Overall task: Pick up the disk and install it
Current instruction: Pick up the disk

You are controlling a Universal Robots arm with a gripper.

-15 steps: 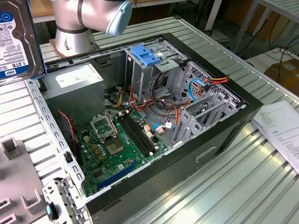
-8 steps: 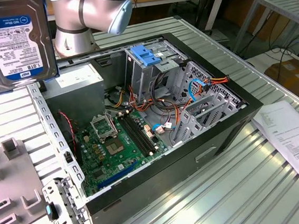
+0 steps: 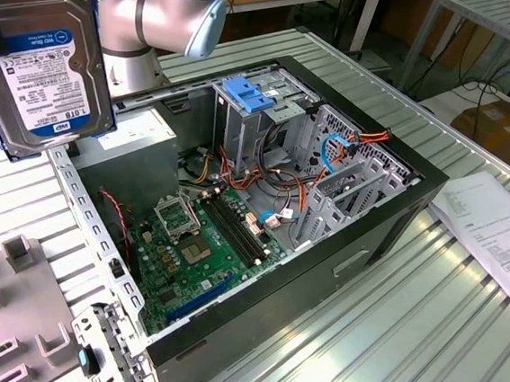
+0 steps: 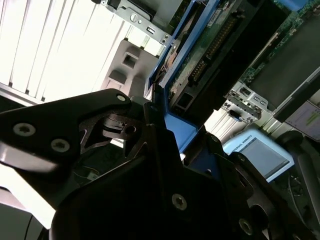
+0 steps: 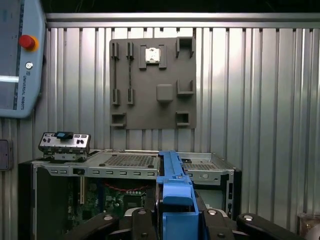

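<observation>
Jaws clamped tight on the disk (image 3: 40, 72), high at ten o'clock of the case (image 3: 293, 306); any tilt could jam it against the cage (image 3: 234, 130).

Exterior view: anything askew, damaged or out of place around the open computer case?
Nothing looks damaged or spilled. The disk is aloft and tilted, clamped in the gripper. A metal latch stands open over the table at a corner of the computer case, and a printed sheet lies at the exterior view's right.
</observation>
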